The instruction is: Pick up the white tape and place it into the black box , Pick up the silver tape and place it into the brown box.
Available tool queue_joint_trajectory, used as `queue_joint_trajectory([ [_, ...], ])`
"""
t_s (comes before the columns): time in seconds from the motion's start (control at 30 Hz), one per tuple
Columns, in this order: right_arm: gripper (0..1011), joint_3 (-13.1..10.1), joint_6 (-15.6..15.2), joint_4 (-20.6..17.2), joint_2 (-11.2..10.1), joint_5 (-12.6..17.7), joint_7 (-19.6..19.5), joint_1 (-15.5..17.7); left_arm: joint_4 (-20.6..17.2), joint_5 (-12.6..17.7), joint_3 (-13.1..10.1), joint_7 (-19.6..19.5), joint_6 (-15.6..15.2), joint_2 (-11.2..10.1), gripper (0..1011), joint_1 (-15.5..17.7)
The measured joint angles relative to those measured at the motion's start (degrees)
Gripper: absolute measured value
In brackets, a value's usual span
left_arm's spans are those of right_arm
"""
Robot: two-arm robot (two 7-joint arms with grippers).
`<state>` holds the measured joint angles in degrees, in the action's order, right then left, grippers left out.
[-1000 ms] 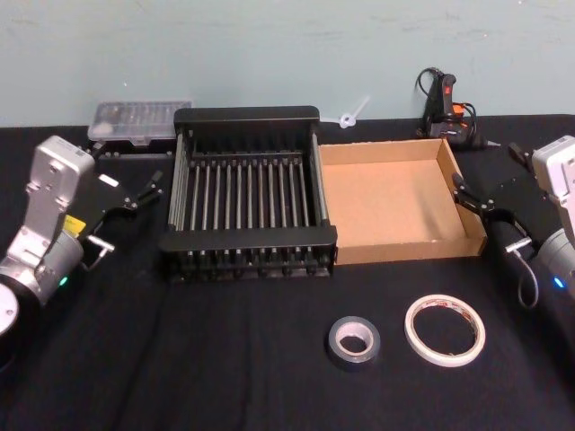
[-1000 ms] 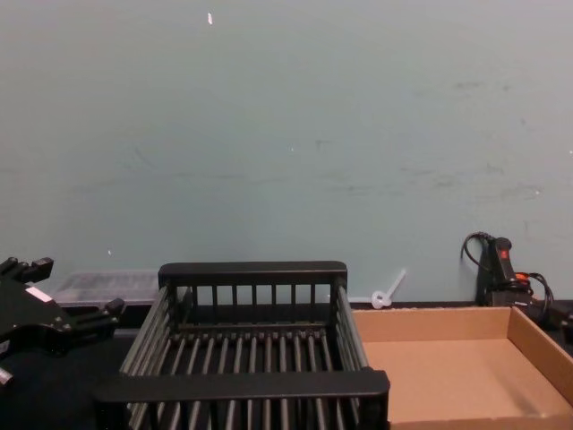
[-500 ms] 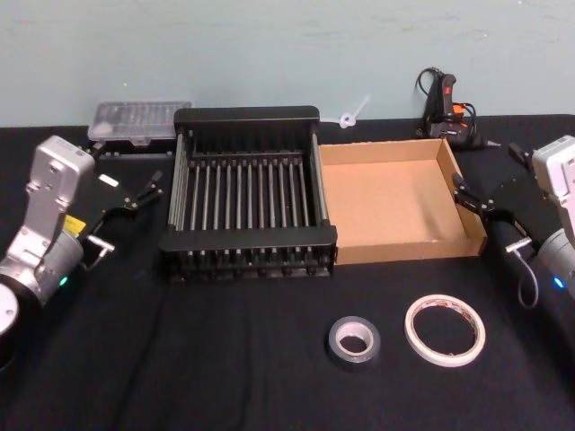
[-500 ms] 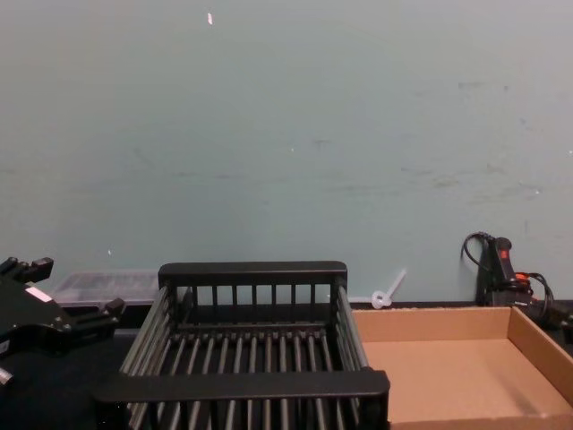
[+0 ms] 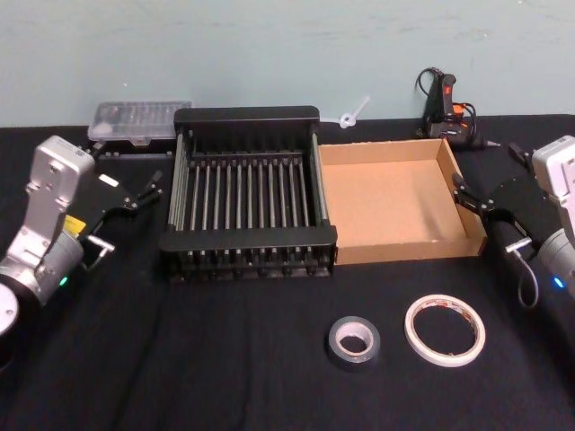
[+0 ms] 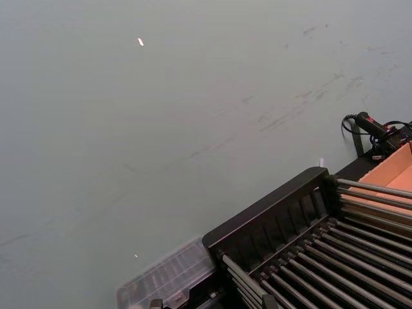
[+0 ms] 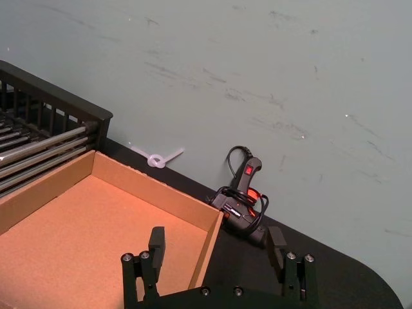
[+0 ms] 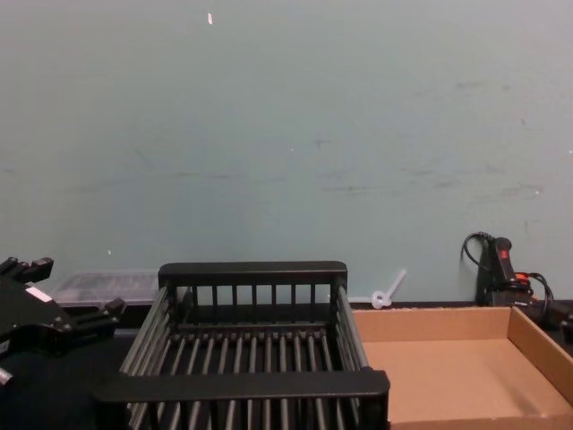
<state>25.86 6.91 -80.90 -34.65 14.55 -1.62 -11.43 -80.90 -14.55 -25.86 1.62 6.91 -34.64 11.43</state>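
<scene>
Nothing has shifted among the task things since the earlier frames: white tape (image 5: 445,331) and silver tape (image 5: 352,342) lie flat on the table in front of the brown box (image 5: 467,205), side by side and apart, with the black box (image 5: 247,116) touching the brown box's left wall. Right gripper (image 5: 475,203) sits just off the brown box's right wall, fingers spread open, barely nudged from before. Left gripper (image 5: 137,195) stays left of the black box, jaws open.
</scene>
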Motion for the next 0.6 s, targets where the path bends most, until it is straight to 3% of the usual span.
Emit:
queue_joint_trajectory([
  [0.4, 1002, -0.1, 0.0, 0.0, 0.0, 0.0, 0.0, 0.0, 0.0, 0.0, 0.0, 0.0, 0.0, 0.0, 1001, 0.0],
  [0.6, 1002, -1.8, -0.3, -0.7, 0.7, 1.8, 2.4, 0.6, 0.0, 0.0, 0.0, 0.0, 0.0, 0.0, 1001, 0.0],
])
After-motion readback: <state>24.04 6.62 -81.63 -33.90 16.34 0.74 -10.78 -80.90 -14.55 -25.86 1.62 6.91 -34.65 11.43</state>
